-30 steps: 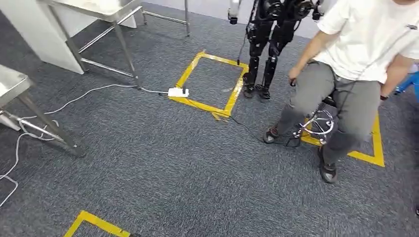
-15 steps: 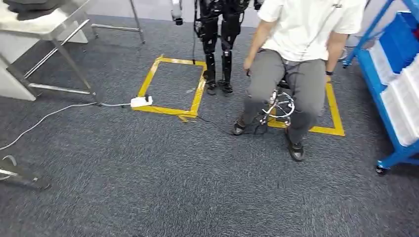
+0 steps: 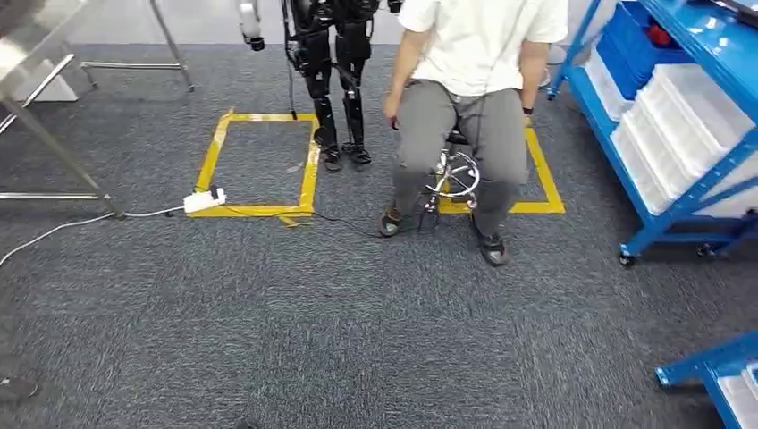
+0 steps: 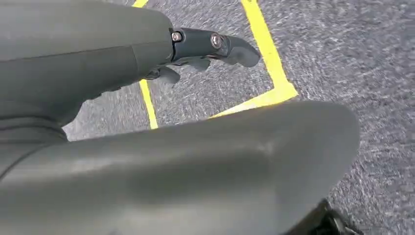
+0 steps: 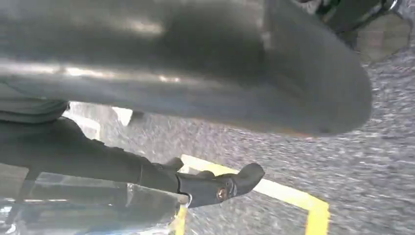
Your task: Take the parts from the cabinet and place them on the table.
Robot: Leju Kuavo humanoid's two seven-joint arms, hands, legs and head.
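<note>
Grey carpet underfoot, cabinet coming up on the right.

The left hand [image 4: 147, 98] and right hand [image 5: 161, 122] hang over the carpet [image 3: 313, 313], fingers loosely apart, holding nothing. Farther off, a seated person [image 3: 465, 98] and another robot [image 3: 331, 80] flank the yellow floor tape [image 3: 214, 161]. The blue cabinet [image 3: 661, 134] with white bins [image 3: 688, 116] stands right; parts aren't discernible. Best to square up to it before reaching.

Grey carpet floor [image 3: 295, 304] carries two yellow tape squares [image 3: 259, 165], a white power strip [image 3: 204, 200] with cable on the left square's edge, a person's stool [image 3: 454, 174], steel counter legs [image 3: 54, 170], blue shelf rack [image 3: 679, 116] holding white bins [image 3: 688, 98].
</note>
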